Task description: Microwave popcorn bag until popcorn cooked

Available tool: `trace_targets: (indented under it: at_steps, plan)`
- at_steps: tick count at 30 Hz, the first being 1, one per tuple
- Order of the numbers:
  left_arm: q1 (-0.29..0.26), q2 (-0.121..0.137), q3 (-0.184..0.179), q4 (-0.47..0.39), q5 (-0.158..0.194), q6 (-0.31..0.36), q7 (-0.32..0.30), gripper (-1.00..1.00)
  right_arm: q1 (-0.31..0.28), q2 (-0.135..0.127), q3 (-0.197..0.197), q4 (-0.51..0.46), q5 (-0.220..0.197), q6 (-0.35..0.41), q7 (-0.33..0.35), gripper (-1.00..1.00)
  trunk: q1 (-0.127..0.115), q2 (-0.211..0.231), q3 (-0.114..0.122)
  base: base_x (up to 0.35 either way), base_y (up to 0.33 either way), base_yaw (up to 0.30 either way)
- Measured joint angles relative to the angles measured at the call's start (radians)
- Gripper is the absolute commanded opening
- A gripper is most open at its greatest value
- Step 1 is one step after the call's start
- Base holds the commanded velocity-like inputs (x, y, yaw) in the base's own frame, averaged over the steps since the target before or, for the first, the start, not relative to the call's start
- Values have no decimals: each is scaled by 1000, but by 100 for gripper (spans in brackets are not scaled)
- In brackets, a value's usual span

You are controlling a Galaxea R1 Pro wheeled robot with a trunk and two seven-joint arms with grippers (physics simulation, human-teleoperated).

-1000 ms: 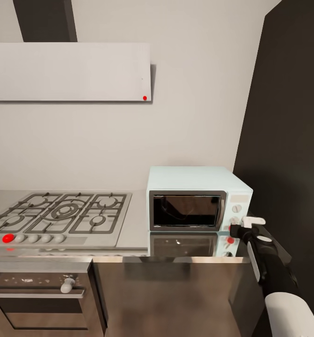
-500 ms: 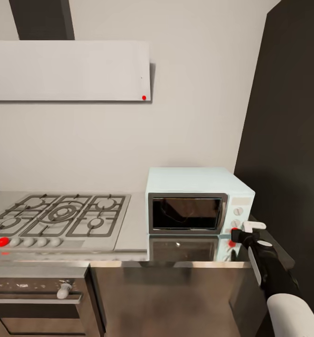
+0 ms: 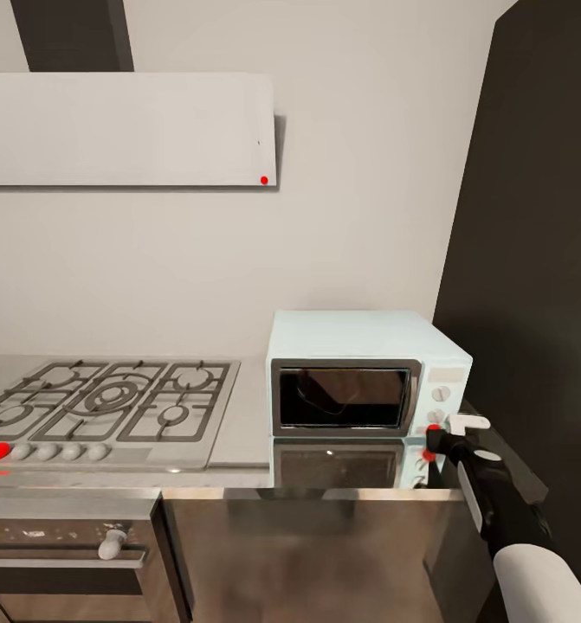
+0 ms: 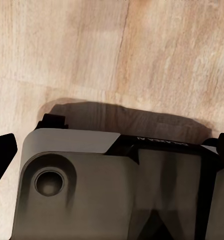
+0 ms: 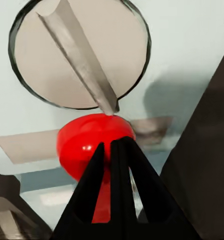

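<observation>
The countertop carried the gas hob and, at its right end against the dark cabinet, the microwave, pale mint, door closed over dark glass. The right gripper was at the panel's lower corner, by far the nearer arm. In the right wrist view its fingers were pressed together, holding nothing, tips on the red button directly ahead, just below the knob. The left jaws' state could not be told.

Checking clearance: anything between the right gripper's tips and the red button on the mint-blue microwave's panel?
Nothing. In the right wrist view the right gripper's closed black tips sit right at the red button below the round knob of the pale mint-blue microwave.
</observation>
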Motion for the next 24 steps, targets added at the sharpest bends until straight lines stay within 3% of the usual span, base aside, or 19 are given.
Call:
trace_targets:
  at_steps: [16, 24]
  plan:
    - [0, 0, 0, -1, 1, 0, 0, 100, 21, 0, 2, 29, 4, -22, -1, -100, -11, -1, 0, 53, 0, 0]
    - [0, 0, 0, 0, 1, 0, 0, 100, 4, 0, 3, 32, 7, -22, 2, -100, 0, 0, 0, -100, 0, 0]
